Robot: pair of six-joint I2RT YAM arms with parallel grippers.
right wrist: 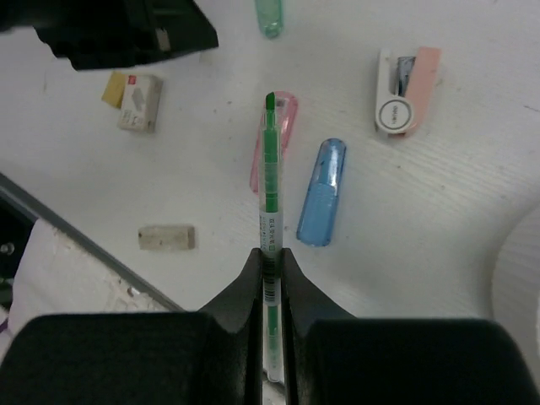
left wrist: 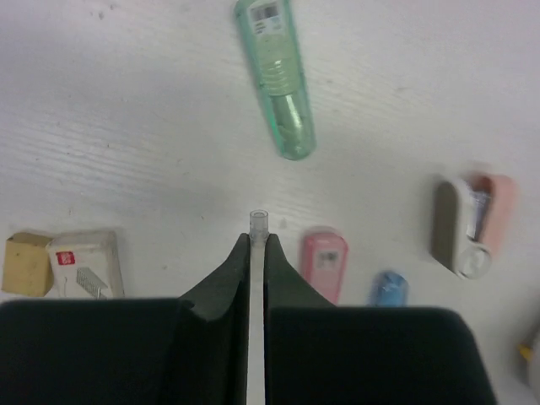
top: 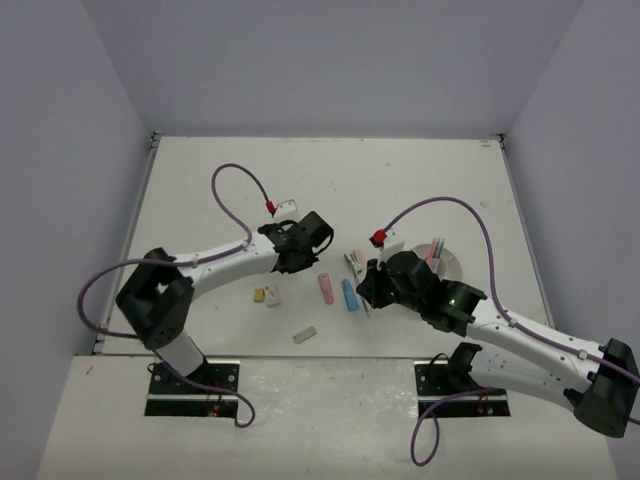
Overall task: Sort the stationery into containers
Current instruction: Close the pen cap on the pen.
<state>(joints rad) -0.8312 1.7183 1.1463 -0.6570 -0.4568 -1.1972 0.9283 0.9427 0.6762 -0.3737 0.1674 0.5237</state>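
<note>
Pale lilac walls [top: 330,60] enclose a white table [top: 400,170] strewn with stationery.

Little of the writing can be read. The translucent green finger-sized piece [left wrist: 278,76] has a barcode sticker near its far end. The small white cardboard box [left wrist: 84,263] bears a red label above a drawing of staples, with lettering too small to read. It touches a tan block [left wrist: 24,263] on its left. The slim green pen [right wrist: 270,169] has a barcode strip near the fingers. The round disc on the pink and white stapler [right wrist: 405,91] has print too fine to make out.

The right gripper [right wrist: 270,253] is clamped narrowly on the slim green pen. The pen's long axis runs straight out from the jaws and its tip points away, overlapping the translucent pink piece [right wrist: 283,126]; whether they touch is unclear. A translucent blue piece [right wrist: 322,192] lies just beside them, roughly parallel. A grey block [right wrist: 167,237] lies apart near the table edge.

The left gripper [left wrist: 258,245] is pinched on a thin clear plastic pen [left wrist: 259,221]. The pen lies along the fingers, with only its open end poking past the tips toward the green piece.

The round white divided organizer [top: 455,265] stands by the right arm, with pens upright in it.
</note>
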